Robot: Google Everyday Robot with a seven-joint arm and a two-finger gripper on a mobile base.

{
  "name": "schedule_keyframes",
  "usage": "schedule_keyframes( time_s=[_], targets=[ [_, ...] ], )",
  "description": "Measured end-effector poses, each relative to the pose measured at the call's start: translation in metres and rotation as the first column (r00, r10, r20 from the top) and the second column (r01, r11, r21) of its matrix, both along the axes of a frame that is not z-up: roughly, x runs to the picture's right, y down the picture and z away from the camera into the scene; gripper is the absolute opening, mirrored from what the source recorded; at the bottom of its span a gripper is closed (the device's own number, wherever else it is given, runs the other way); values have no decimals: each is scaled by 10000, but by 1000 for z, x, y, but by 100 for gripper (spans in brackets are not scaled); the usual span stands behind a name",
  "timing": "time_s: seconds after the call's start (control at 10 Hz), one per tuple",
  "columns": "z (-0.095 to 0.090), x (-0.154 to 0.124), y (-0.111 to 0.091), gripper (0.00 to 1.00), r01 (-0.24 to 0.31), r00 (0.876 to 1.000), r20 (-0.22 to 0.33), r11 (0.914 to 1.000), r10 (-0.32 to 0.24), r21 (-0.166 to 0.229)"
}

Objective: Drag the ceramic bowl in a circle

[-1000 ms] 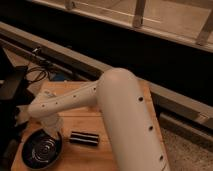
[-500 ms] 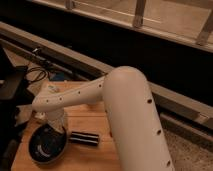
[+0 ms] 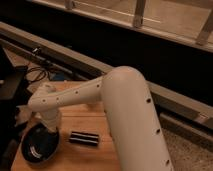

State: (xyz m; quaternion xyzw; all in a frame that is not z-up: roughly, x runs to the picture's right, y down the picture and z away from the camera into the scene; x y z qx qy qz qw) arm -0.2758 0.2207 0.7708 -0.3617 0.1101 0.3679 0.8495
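The ceramic bowl [image 3: 40, 146] is round, shallow and dark glossy, and sits at the front left of the wooden table [image 3: 85, 155]. My white arm reaches from the right across the table and bends down at the wrist above the bowl. The gripper [image 3: 50, 131] points down at the bowl's far right rim and looks to be touching it. The wrist hides most of the gripper.
A small black rectangular block [image 3: 84, 139] lies on the table just right of the bowl. Black equipment [image 3: 11, 90] and cables [image 3: 37, 75] stand at the left. A dark rail and wall run behind the table. The table's right edge meets a speckled floor.
The bowl has moved slightly toward the left with the gripper on it. The arm's elbow has shifted slightly to the right.
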Motion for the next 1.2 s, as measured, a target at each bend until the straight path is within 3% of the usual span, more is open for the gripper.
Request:
schedule_keyframes(
  time_s=[0.1, 0.3, 0.6, 0.9, 1.2],
  targets=[
    [-10, -10, 12, 0, 148, 9989, 456, 9998, -142, -124],
    [-20, -19, 29, 0, 577, 9959, 723, 9975, -547, -406],
    [-18, 6, 38, 0, 932, 9956, 15, 9915, -935, -911],
    [8, 58, 22, 0, 905, 9879, -1142, 9880, -1050, -1250],
    [24, 69, -2, 0, 666, 9852, -1511, 9928, -813, -994]
  ],
)
